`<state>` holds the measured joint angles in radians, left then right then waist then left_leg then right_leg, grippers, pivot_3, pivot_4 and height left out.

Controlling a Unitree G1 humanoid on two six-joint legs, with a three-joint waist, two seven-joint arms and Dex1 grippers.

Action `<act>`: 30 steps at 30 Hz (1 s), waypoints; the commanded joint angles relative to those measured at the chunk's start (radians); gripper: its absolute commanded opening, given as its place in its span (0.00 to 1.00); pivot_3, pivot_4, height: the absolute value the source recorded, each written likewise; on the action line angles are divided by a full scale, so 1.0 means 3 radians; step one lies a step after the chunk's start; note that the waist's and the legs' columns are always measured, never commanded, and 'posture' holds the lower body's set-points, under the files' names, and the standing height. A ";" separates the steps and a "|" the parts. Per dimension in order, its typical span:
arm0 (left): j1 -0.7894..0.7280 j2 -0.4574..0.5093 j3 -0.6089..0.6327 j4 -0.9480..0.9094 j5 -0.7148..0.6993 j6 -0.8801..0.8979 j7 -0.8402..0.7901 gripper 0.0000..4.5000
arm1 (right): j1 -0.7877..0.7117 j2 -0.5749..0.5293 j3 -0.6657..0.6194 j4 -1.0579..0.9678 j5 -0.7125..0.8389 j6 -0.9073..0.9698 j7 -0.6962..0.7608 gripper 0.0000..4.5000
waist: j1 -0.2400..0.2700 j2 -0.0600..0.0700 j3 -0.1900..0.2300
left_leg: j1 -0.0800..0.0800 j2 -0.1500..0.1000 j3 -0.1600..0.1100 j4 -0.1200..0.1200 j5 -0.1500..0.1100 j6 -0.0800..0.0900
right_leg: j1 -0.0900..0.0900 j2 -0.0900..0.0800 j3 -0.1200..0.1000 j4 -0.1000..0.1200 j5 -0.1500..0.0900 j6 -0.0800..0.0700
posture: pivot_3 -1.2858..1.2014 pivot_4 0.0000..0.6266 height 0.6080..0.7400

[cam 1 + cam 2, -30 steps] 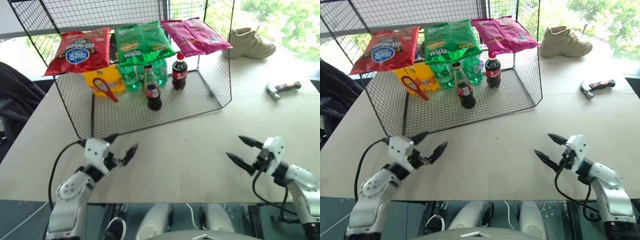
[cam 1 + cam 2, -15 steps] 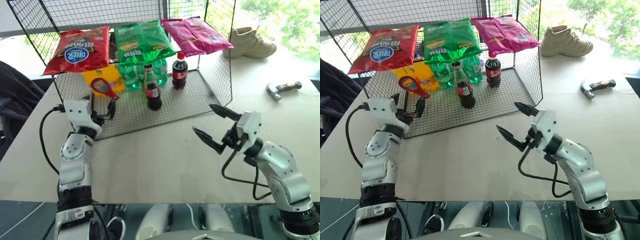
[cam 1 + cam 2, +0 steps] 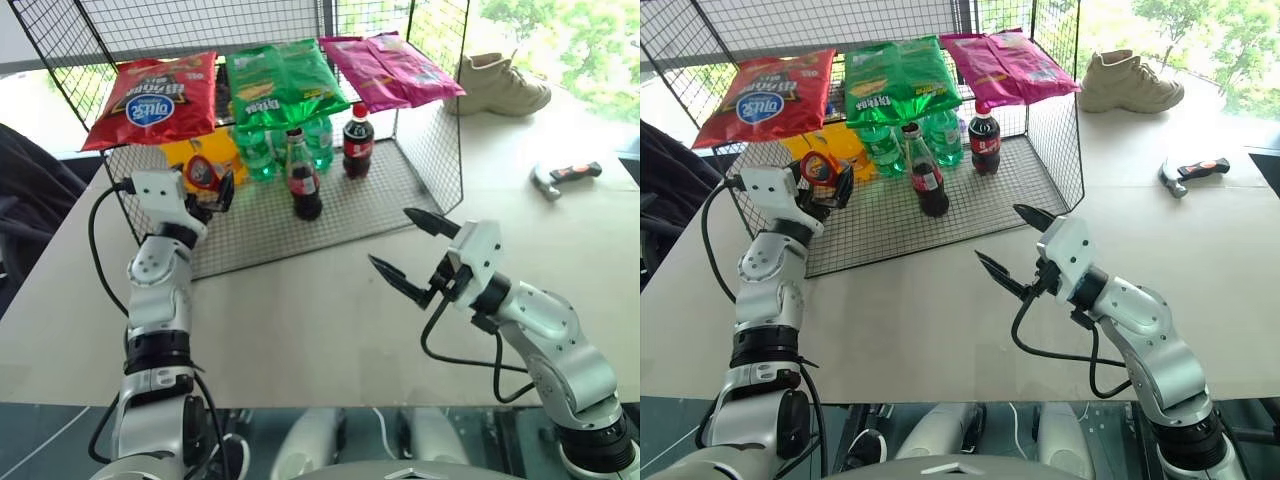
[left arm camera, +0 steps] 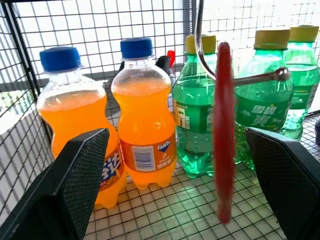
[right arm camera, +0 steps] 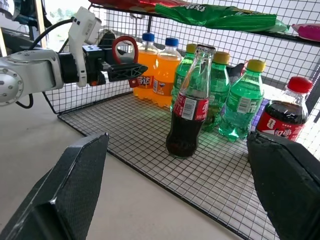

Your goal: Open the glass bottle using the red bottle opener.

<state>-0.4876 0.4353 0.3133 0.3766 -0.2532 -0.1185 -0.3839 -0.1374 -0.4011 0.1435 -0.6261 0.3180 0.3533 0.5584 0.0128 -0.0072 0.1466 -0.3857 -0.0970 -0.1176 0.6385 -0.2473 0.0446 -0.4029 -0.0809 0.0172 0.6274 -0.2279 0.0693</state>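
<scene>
Left gripper (image 4: 220, 150) reaches into the wire rack (image 3: 440, 150), fingers spread around the hanging red bottle opener (image 4: 223, 130), seemingly not touching. Right gripper (image 3: 415, 255) hovers spread, near the glass bottle (image 3: 304, 180) standing mid-rack. Closing off-centre could swing the opener away.

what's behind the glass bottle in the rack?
Directly behind the glass bottle stand green plastic bottles in a row, partly covered by it. Orange soda bottles are at one end, a red-capped cola bottle at the other.
</scene>
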 commanded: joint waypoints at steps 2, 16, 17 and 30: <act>-0.0036 0.0041 0.0037 -0.0123 -0.0090 -0.0174 -0.0122 0.61 | 0.0057 -0.0027 -0.0002 -0.0164 -0.0021 -0.0064 -0.0009 1.00 | -0.0001 0.0000 0.0000 | 0.0000 0.0000 0.0000 0.0000 0.0000 0.0000 | -0.0001 0.0000 0.0001 0.0000 0.0000 0.0000 | 0.52 0.24 1.00; 0.0351 0.0060 0.0152 -0.0799 -0.0257 0.0114 -0.0007 0.01 | 0.0158 -0.0040 0.0022 -0.0148 -0.0066 -0.0123 0.0024 1.00 | -0.0004 -0.0001 0.0000 | 0.0000 0.0001 0.0001 0.0001 0.0000 0.0000 | -0.0001 0.0001 0.0002 0.0003 0.0000 0.0000 | 0.52 0.24 1.00; 0.0372 0.0055 0.0155 -0.0840 -0.0269 0.0142 0.0003 0.01 | 0.0157 -0.0039 0.0025 -0.0143 -0.0068 -0.0125 0.0027 1.00 | -0.0003 -0.0001 0.0000 | 0.0000 0.0001 0.0001 0.0001 0.0000 0.0000 | -0.0001 0.0001 0.0002 0.0003 0.0000 0.0000 | 0.52 0.24 1.00; 0.0484 -0.0250 0.0111 -0.1490 -0.1306 0.1227 -0.0182 0.01 | 0.0145 -0.0038 0.0041 -0.0117 -0.0080 -0.0135 0.0051 1.00 | -0.0003 -0.0002 0.0000 | 0.0000 0.0001 0.0001 0.0008 0.0000 0.0000 | -0.0001 0.0001 0.0002 0.0009 0.0000 0.0000 | 0.52 0.24 1.00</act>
<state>-0.3408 0.3622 0.3421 -0.0144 -0.5862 0.2121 -0.4235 -0.0876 -0.4098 0.1594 -0.6284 0.2917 0.3358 0.5709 0.0118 -0.0076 0.1465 -0.3857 -0.0967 -0.1173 0.6412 -0.2471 0.0445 -0.4031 -0.0804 0.0180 0.6304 -0.2279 0.0693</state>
